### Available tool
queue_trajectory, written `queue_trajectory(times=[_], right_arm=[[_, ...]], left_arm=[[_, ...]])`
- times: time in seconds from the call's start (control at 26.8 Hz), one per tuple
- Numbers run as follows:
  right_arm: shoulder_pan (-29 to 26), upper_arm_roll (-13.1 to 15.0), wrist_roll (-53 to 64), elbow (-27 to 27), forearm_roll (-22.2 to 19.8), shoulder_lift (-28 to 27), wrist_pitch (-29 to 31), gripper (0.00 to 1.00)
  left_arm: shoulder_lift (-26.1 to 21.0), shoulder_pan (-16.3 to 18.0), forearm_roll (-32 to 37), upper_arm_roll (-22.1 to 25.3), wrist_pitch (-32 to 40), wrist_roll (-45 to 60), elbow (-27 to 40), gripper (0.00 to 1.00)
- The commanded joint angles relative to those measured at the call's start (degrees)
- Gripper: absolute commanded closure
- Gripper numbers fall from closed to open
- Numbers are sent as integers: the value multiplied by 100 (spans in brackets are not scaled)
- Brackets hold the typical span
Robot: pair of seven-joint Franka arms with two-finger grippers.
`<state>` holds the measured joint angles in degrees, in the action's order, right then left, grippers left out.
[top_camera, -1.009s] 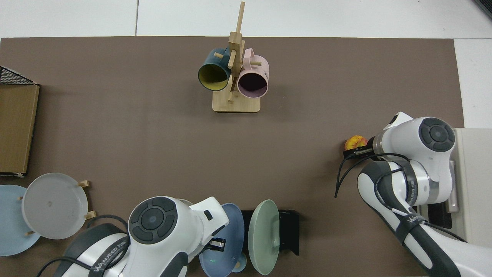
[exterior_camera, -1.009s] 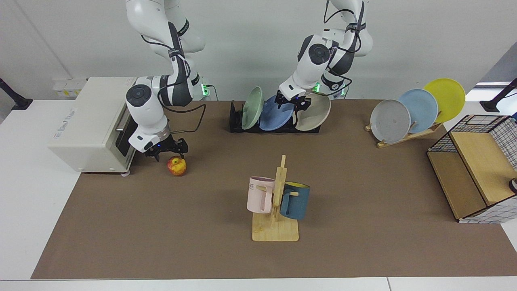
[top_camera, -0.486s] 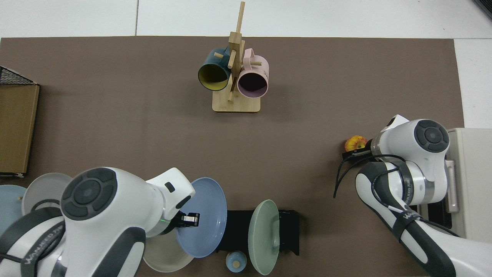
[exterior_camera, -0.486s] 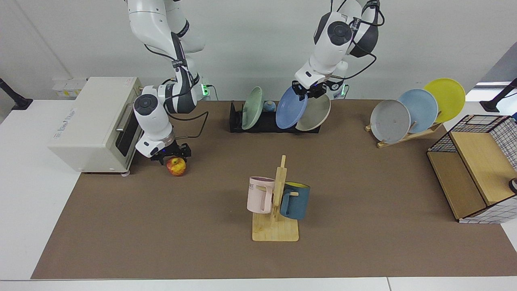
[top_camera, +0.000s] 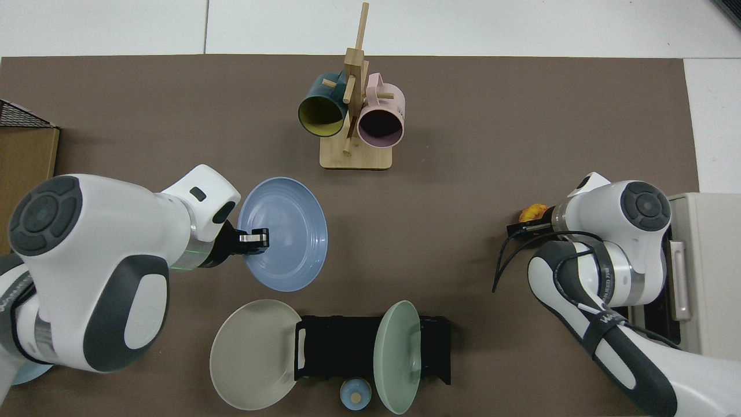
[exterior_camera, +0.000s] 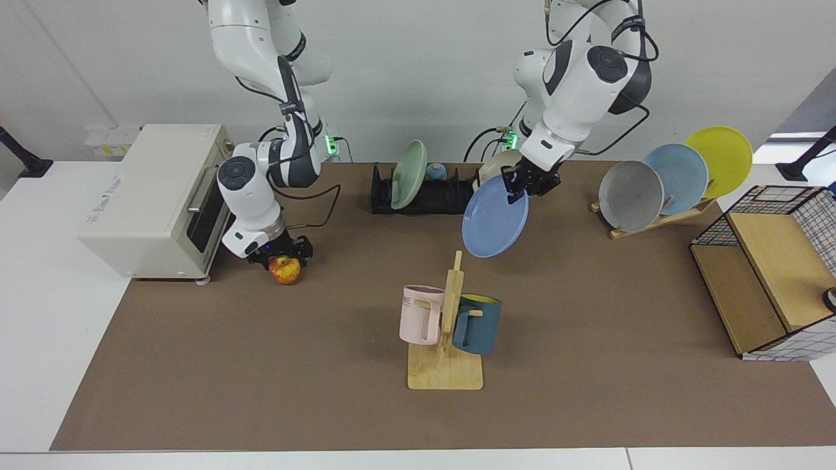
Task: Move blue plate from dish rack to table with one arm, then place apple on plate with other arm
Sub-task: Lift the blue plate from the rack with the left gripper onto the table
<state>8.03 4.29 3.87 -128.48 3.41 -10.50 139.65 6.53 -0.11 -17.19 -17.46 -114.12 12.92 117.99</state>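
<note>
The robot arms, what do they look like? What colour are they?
Both arms are glossy white with rounded joints and dark grey round caps and bands. Black cables loop along them, and small green lights glow near the wrists. Each ends in a small black gripper: the left gripper, the right gripper. Grey lettering runs along one dark band.

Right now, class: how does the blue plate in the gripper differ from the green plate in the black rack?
The blue plate hangs tilted over the table, pinched at its rim by the left gripper; the green plate stands on edge in the dish rack. The blue plate is periwinkle, the green plate pale sage. Both are round and shallow.
</note>
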Motion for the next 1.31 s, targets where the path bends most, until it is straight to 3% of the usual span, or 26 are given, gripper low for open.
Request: queue_trajectory(times=[0.0, 0.37, 0.56, 0.93, 1.16, 1.27], right_arm=[[67, -7, 167, 7, 186, -31, 229, 0], [-3, -7, 352, 25, 143, -92, 387, 0], [-3, -7, 264, 25, 151, -101, 449, 0], [-64, -7, 237, 139, 204, -171, 458, 0], [-91, -7, 211, 183, 248, -198, 537, 0], [-73, -7, 194, 183, 248, -189, 528, 0]], left_arm=[[-433, 424, -679, -47, -339, -465, -128, 100], [-1400, 363, -1506, -135, -1306, -1291, -101, 100], [-1515, 319, -1708, -188, -1341, -1625, -5, 100], [-1541, -120, -1893, -205, -1402, -1679, 206, 100], [-1673, -551, -1893, -197, -2044, -1617, 488, 100], [-1743, -639, -1876, -197, -2106, -1512, 496, 81]])
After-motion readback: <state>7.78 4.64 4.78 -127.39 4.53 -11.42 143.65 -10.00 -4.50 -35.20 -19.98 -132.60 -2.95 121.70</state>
